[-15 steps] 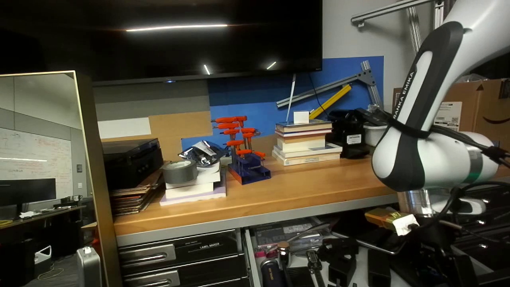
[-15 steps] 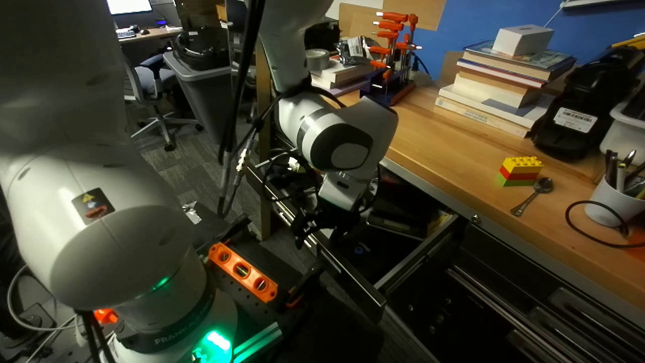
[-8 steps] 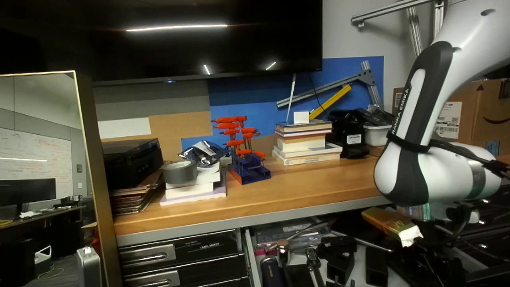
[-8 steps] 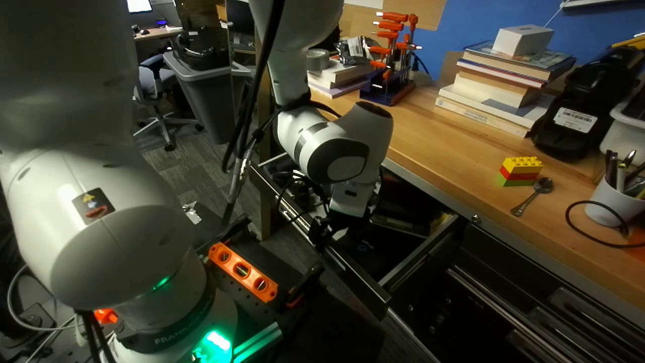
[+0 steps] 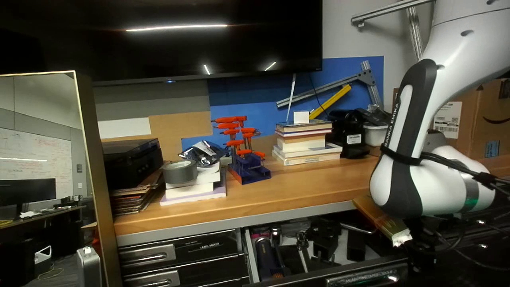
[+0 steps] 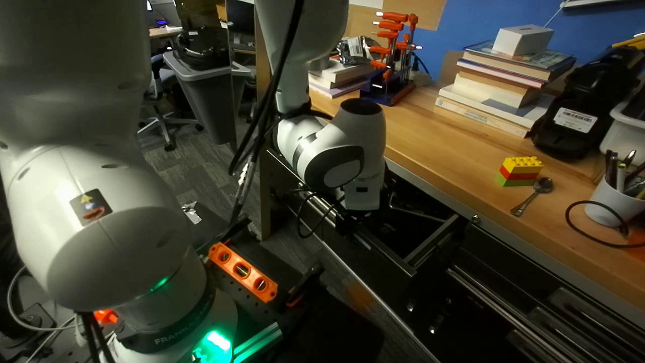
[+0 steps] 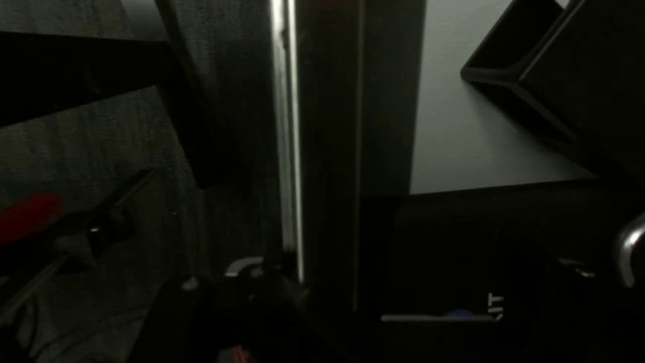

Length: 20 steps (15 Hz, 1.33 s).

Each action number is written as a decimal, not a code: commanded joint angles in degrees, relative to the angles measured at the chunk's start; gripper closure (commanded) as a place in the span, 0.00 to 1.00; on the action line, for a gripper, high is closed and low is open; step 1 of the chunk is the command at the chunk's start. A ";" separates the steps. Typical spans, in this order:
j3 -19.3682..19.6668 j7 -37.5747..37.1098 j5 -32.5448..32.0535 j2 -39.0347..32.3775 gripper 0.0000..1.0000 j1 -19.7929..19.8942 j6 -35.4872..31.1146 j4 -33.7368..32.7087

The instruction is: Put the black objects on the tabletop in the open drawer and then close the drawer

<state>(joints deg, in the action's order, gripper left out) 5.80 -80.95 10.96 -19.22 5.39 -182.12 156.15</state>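
Observation:
The drawer (image 5: pixel 314 278) is partly open under the tabletop (image 5: pixel 295 187). Its dark front also shows in an exterior view (image 6: pixel 383 267) and in the wrist view (image 7: pixel 327 151). Black lumpy objects (image 5: pixel 324 239) lie inside the drawer, with a black block (image 5: pixel 356 245) beside them. A black angular piece (image 7: pixel 579 101) shows in the wrist view. No small black object shows on the visible tabletop. My gripper (image 6: pixel 347 224) is at the drawer's front edge. A dark finger part (image 7: pixel 237 312) lies just outside that edge in the wrist view; the jaw gap is lost in the dark.
On the bench stand book stacks (image 5: pixel 306 143), an orange-handled hex key stand (image 5: pixel 249 169) and a black boxy device (image 5: pixel 348 135). A toy brick block (image 6: pixel 521 171), a spoon (image 6: pixel 534 195) and a pen cup (image 6: pixel 612 201) sit farther along. A cable loop (image 6: pixel 312 217) hangs by the wrist.
The drawer has slid inward under the bench, and its contents moved with it. Its front and handle now show. My gripper moved the same way at the drawer front.

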 commanded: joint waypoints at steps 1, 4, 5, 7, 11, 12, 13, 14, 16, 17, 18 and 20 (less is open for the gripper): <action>-3.45 0.49 -0.66 -5.90 0.00 3.12 -10.55 -5.95; -5.42 2.73 1.57 -10.65 0.00 4.08 -15.42 -11.14; -5.07 3.04 1.99 -11.95 0.00 3.52 -16.28 -12.63; -4.53 4.33 3.22 -13.44 0.00 2.49 -17.56 -14.72; -3.46 6.88 6.30 -14.22 0.00 -0.06 -19.89 -15.00; -3.44 7.50 7.16 -13.86 0.00 -0.65 -20.37 -14.64; -3.07 8.23 8.25 -13.65 0.00 -1.71 -20.81 -14.39; -2.32 9.26 9.71 -13.13 0.00 -3.34 -21.61 -13.85; -0.81 11.81 12.79 -11.99 0.00 -6.91 -23.43 -12.75; 0.41 13.48 15.17 -11.32 0.00 -9.59 -24.37 -12.06; 1.14 15.33 17.33 -10.58 0.00 -11.59 -25.03 -11.49; 2.65 19.02 22.89 -9.00 0.00 -16.00 -26.49 -10.33</action>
<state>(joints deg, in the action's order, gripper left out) 5.73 -67.49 27.07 -32.13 -4.26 -206.04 144.25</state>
